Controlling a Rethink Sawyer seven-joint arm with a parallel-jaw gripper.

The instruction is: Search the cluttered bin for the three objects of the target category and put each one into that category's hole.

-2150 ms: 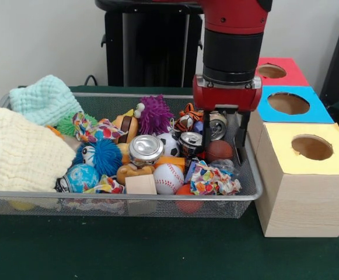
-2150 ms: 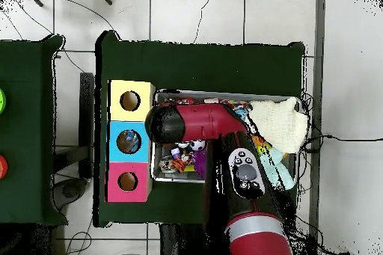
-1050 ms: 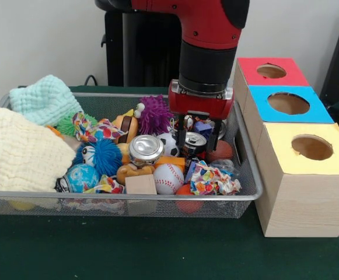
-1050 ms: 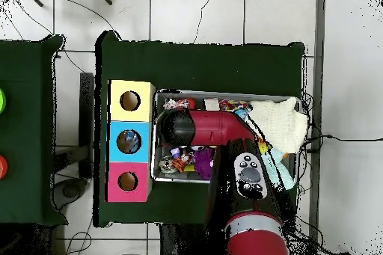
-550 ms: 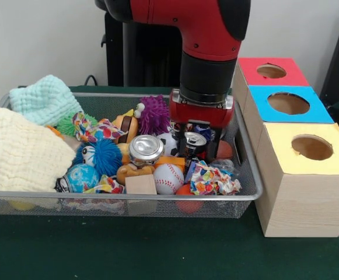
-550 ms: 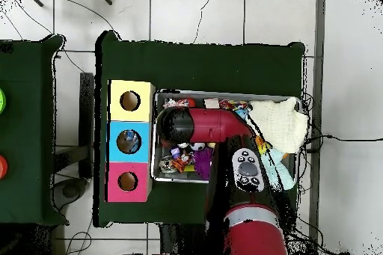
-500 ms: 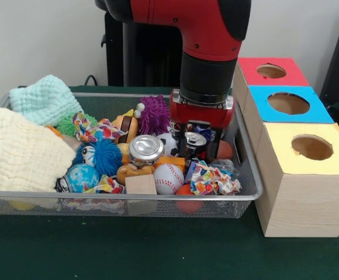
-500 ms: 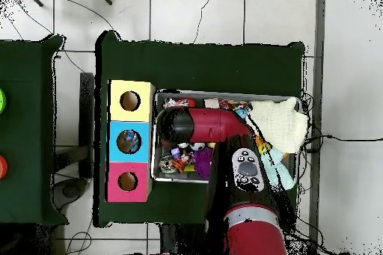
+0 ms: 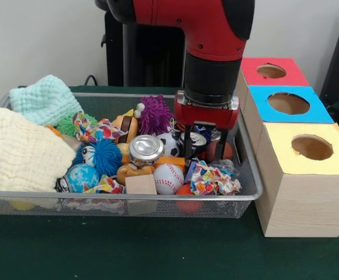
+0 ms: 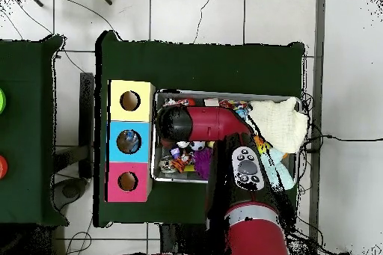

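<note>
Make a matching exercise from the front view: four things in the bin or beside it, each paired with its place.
Things:
1. purple spiky ball
2. baseball
3. cream cloth
4. yellow-topped box

Places:
a. outside the bin, nearest the camera
b. at the bin's left end
c. toward the bin's back wall
d. by the bin's front rim

Pairs: 1-c, 2-d, 3-b, 4-a

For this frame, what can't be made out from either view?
- Front view: whether the gripper grips the dark can; its fingers straddle it, contact unclear.
- Overhead view: the bin contents near the boxes, hidden by the arm.
- Front view: what lies under the cream cloth.
- Front view: inside the yellow box hole, too dark.
</note>
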